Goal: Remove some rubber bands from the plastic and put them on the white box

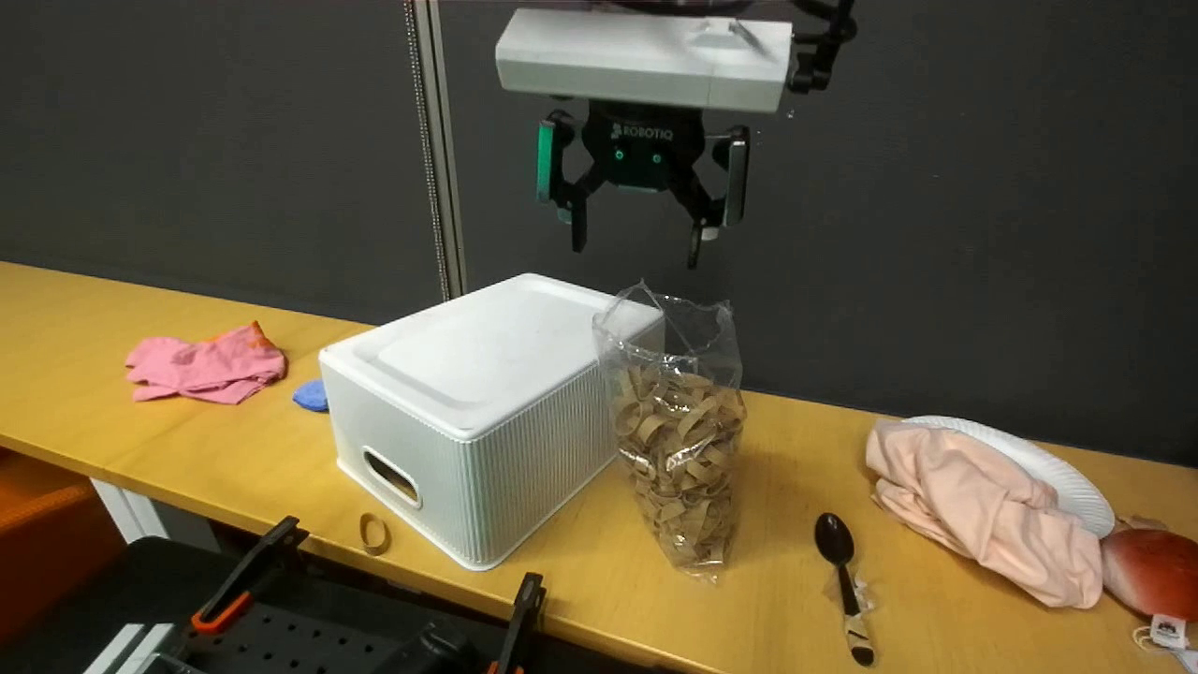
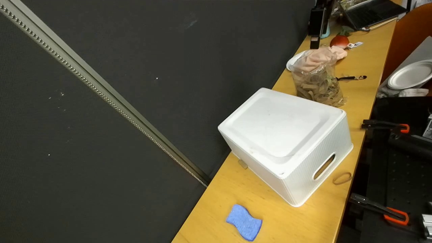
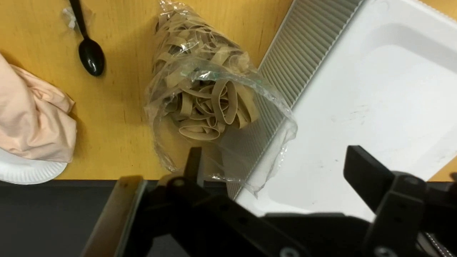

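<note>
A clear plastic bag (image 1: 707, 328) stands open at the top and is filled with tan rubber bands (image 1: 683, 459). The bag (image 2: 308, 69) and bands also show in an exterior view and the wrist view (image 3: 214, 103). The white box (image 1: 496, 346), with a flat recessed lid, stands beside the bag; it also shows in an exterior view (image 2: 283, 125) and the wrist view (image 3: 321, 117). One loose rubber band (image 2: 342, 183) lies on the table before the box's handle hole. My gripper (image 1: 636, 247) is open and empty above the bag and box; its fingers show in the wrist view (image 3: 273, 155).
A black spoon (image 1: 836, 540), peach cloth (image 1: 983, 505), paper plate (image 1: 1058, 473) and red fruit-like object (image 1: 1151, 571) lie beyond the bag. A blue sponge (image 2: 244, 222) and pink cloth (image 1: 206, 365) lie past the box. Clamps (image 1: 524, 618) grip the front edge. A dark partition (image 1: 983, 234) stands behind.
</note>
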{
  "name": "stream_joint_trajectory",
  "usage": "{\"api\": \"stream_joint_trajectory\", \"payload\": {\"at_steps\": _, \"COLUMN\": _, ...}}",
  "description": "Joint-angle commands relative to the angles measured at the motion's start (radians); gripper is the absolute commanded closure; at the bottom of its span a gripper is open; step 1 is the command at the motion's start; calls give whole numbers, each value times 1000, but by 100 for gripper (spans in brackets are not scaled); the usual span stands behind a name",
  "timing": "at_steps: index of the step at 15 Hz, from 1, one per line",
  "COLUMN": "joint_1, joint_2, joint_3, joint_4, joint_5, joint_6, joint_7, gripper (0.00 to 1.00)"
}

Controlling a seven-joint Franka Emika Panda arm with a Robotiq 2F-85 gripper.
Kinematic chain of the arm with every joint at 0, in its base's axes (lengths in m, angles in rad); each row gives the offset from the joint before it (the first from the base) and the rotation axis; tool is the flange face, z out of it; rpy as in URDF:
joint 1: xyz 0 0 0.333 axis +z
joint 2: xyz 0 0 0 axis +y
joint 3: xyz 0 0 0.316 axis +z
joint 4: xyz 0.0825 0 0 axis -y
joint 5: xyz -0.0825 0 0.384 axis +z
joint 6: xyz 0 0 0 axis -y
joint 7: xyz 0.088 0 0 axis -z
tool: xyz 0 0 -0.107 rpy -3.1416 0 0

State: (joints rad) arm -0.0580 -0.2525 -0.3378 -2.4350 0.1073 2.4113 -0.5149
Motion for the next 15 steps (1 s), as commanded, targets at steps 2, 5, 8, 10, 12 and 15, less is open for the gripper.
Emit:
{"api": "stream_joint_trajectory", "payload": {"at_steps": 2, "joint_1": -5, "joint_2": 108, "joint_3": 4, "joint_4": 46, "joint_5": 96, "joint_6": 59, "joint_7": -80, "gripper": 0}}
{"api": "stream_joint_trajectory", "payload": {"at_steps": 5, "joint_1": -20, "joint_2": 160, "joint_3": 16, "joint_4": 63, "joint_5": 137, "joint_6": 81, "joint_7": -111, "gripper": 0}}
{"api": "stream_joint_trajectory", "payload": {"at_steps": 8, "joint_1": -33, "joint_2": 209, "joint_3": 34, "joint_4": 89, "joint_5": 172, "joint_6": 98, "joint_7": -132, "gripper": 29}}
{"api": "stream_joint_trajectory", "payload": {"at_steps": 10, "joint_1": -43, "joint_2": 232, "joint_3": 50, "joint_4": 103, "joint_5": 184, "joint_6": 104, "joint_7": -141, "gripper": 37}}
{"api": "stream_joint_trajectory", "payload": {"at_steps": 12, "joint_1": -53, "joint_2": 254, "joint_3": 67, "joint_4": 116, "joint_5": 196, "joint_6": 108, "joint_7": -147, "gripper": 54}}
{"api": "stream_joint_trajectory", "payload": {"at_steps": 15, "joint_1": -69, "joint_2": 267, "joint_3": 88, "joint_4": 126, "joint_5": 194, "joint_6": 106, "joint_7": -144, "gripper": 76}}
